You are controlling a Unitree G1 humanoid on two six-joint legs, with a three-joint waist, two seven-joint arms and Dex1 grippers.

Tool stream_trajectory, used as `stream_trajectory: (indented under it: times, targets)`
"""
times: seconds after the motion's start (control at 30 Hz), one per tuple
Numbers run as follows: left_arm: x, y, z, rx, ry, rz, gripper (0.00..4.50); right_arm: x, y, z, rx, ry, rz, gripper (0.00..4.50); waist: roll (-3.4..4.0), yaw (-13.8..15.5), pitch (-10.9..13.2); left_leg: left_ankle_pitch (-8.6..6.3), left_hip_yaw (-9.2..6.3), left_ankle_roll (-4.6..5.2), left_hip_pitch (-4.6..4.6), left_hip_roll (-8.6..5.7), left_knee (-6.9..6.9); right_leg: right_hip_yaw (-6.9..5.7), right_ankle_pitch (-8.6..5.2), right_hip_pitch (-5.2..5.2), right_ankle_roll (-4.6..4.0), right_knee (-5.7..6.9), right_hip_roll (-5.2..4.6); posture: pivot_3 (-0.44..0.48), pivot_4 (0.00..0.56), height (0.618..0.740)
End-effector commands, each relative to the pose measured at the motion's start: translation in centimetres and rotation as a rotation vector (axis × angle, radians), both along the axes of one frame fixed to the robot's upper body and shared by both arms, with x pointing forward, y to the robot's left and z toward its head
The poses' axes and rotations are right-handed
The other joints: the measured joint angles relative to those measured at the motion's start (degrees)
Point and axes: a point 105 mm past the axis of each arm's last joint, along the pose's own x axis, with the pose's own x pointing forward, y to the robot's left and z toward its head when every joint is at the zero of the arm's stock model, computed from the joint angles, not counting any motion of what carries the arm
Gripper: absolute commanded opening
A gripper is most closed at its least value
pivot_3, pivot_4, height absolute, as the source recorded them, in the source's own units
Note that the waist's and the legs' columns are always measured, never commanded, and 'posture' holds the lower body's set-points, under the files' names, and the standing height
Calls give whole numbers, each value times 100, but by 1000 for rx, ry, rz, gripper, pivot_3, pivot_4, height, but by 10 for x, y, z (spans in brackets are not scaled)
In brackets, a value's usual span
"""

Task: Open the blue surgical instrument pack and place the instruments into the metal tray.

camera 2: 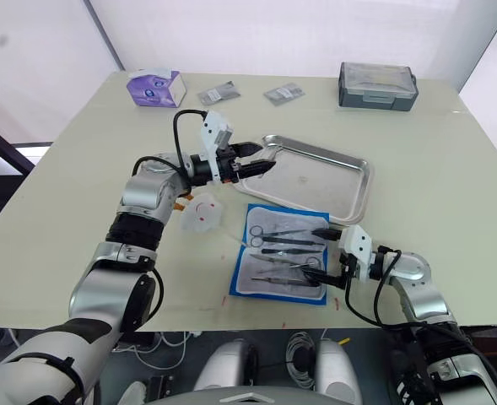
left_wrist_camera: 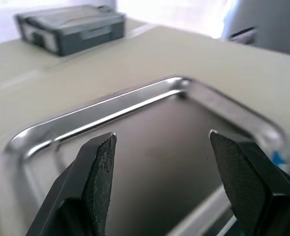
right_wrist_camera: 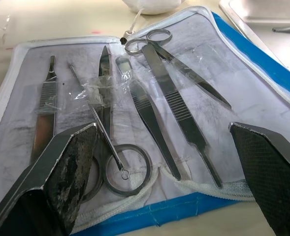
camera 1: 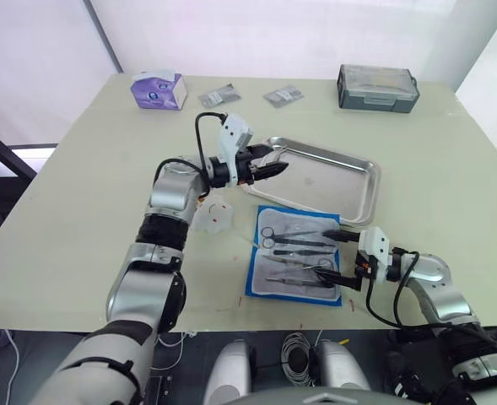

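- Nearest the robot, at the front edge of the pale rectangular desk [camera 1: 79, 194], the right gripper [camera 1: 343, 257] sits low at the right end of the flat blue surgical instrument pack [camera 1: 296, 253], its two black fingers [right_wrist_camera: 68, 167] spread wide apart and holding nothing.
- Spread open on the desk, the pack shows its pale grey-white lining with clear pockets, framed by the blue cover.
- Inside it lie the slim silver metal instruments [right_wrist_camera: 159, 83]: ring-handled scissors, flat tweezers with ribbed grips, a thin probe with a small loop at its end, and a flat handle at the side.
- Just to the left of the pack rests a small rounded white charm with faint red marks.
- Beyond the pack, just behind its far edge, stands the shallow rectangular shiny stainless steel tray [camera 1: 362, 181] with rounded corners and a raised rim; the right wrist view catches a thin silver item lying in it, too little of it shown to tell what it is.
- Above the tray's left end hangs the left gripper [camera 1: 273, 164], its black fingers [left_wrist_camera: 100, 179] apart and empty, pointing across the tray's bare floor.
- Farther back, near the desk's far edge, lie two small grey foil-like packets [camera 1: 219, 96], side by side but apart.
- At the far left corner sits a small white and purple cardboard box [camera 1: 157, 89].
- At the far right stands a grey lidded plastic box [camera 1: 377, 88], shut.
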Motion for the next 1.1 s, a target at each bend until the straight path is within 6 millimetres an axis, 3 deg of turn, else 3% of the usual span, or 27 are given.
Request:
stream_trajectory:
  times: [0.03,0.23,0.67,0.97,1.1]
  targets:
    - [-29,-8,2,22,-31,-228,3199,-16,-2,-40,-94,145,2,4500,-1,7,-1,0,-1,0,1,0,0,0,0,0,0,0,0,0,150,727]
    - [-50,-8,-26,97,30,-365,3199,-16,-2,-40,-93,145,-1,4500,-1,7,0,-10,-5,18,0,0,0,-1,0,1,0,1,2,0,150,727]
    - [-45,-2,-79,341,-3,-375,3199,-16,-4,-39,-92,145,-12,4500,-1,10,0,-16,-7,27,0,0,0,-1,-1,1,-1,0,2,0,150,727]
    - [-36,6,-94,401,-9,-333,3199,-16,-4,-39,-90,145,-13,4500,-1,13,-1,-16,-8,29,0,0,0,-2,-1,1,-1,0,2,0,150,727]
    - [-35,5,-93,368,8,-328,1576,-16,-5,-39,-92,144,-13,4500,-1,12,-1,-17,-8,29,0,0,0,-2,-1,1,0,0,2,0,150,727]
